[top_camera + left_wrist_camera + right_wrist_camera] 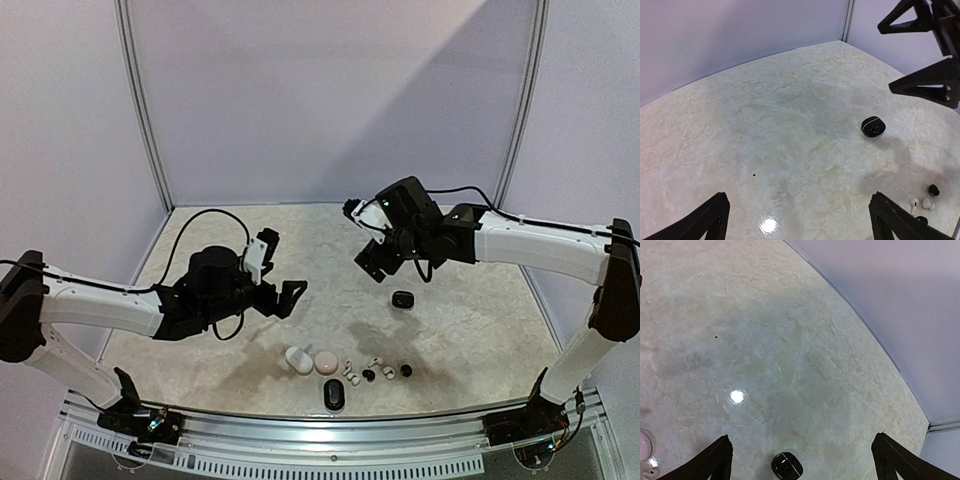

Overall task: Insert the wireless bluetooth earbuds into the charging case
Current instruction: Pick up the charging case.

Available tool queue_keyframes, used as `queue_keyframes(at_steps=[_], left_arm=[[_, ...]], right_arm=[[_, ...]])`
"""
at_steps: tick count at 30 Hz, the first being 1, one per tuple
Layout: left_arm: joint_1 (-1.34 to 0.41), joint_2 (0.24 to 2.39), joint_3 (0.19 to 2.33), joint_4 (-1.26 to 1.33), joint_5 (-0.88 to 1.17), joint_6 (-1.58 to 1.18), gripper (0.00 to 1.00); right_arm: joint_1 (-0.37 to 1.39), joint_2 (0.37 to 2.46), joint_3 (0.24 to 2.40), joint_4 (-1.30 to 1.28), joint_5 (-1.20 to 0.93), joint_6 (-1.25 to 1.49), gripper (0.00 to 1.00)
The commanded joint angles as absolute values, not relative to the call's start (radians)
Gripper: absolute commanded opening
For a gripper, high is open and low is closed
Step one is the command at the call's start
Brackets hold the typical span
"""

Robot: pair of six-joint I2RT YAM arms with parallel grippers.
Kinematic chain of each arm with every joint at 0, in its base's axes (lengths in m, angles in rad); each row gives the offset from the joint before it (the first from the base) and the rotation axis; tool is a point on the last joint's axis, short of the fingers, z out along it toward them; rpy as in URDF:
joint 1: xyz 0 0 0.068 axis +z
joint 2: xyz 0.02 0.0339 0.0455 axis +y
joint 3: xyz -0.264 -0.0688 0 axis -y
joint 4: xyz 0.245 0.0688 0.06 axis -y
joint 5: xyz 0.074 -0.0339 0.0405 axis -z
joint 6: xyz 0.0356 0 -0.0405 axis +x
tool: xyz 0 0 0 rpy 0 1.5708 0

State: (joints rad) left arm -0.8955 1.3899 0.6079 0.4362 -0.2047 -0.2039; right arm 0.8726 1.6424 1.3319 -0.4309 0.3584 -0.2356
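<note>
Earbuds [388, 372] lie loose (black case [402, 299] apart).

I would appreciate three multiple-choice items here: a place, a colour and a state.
1. The lone black case lies: A at the back wall; B on the table beneath the right tool; C in a bowl.
2. Beside the white case lies a case coloured: A green; B blue; C pink.
3. The left tool and right tool are: A both open; B both shut; C one shut.
B: it shows between that tool's fingers. C: the pink case. A: fingers spread, nothing held.
</note>
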Motion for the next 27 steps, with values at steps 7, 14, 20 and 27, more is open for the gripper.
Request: queue_keyframes(at_steps=[7, 14, 20, 27], left_arm=[[-0.859, 1.419, 0.759, 0.211, -0.241, -0.231, 0.99], [-0.810, 1.179, 0.593, 0.188, -0.183, -0.295, 0.99], [-0.764, 0.947, 0.501, 0.011, -0.121, -0.308, 0.99], [-0.711, 0.820, 0.410, -0.058, -0.031, -0.307, 0.99]], right_arm=[[0.880, 1.544, 1.380, -0.454, 0.091, -0.145, 0.99], [1.000, 1.601, 1.394, -0.587, 0.251, 0.265, 0.98], [1.186, 1.825, 1.667, -0.979, 0.342, 0.684, 0.94], [1.322, 2.012, 1.733, -1.126, 0.181, 1.016, 0.94]])
